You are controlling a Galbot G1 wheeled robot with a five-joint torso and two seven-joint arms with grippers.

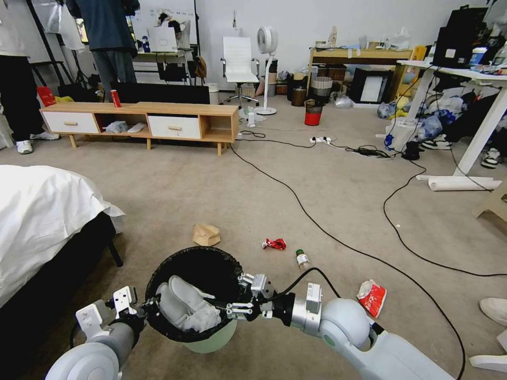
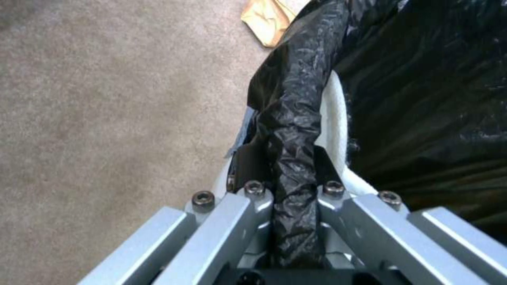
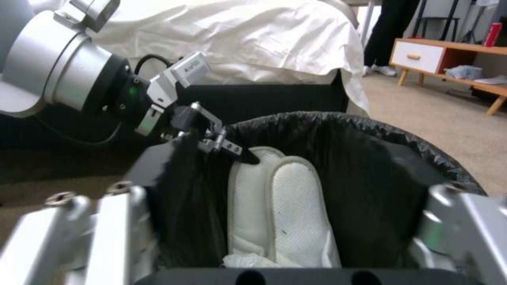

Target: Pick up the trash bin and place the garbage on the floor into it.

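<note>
The trash bin (image 1: 200,251), round and pale with a black bag over its rim, is right in front of me. My left gripper (image 1: 150,306) is shut on its left rim; the left wrist view shows that gripper (image 2: 288,158) clamping the folded bag, with the bin (image 2: 422,99) beside it. Over the right rim my right gripper (image 1: 232,295) is open, its fingers (image 3: 153,178) spread wide above white padded pieces (image 3: 290,206) and a tissue lying inside. On the floor beyond lie a brown paper bag (image 1: 206,234), a crushed red can (image 1: 274,243), a small bottle (image 1: 302,259) and a red-and-white packet (image 1: 372,297).
A bed with a white sheet (image 1: 42,211) stands close on the left. Black cables (image 1: 317,221) cross the carpet. A low wooden cabinet (image 1: 142,121) stands at the back, a white desk (image 1: 475,105) on the right. A person's shoe (image 1: 496,309) is at the right edge.
</note>
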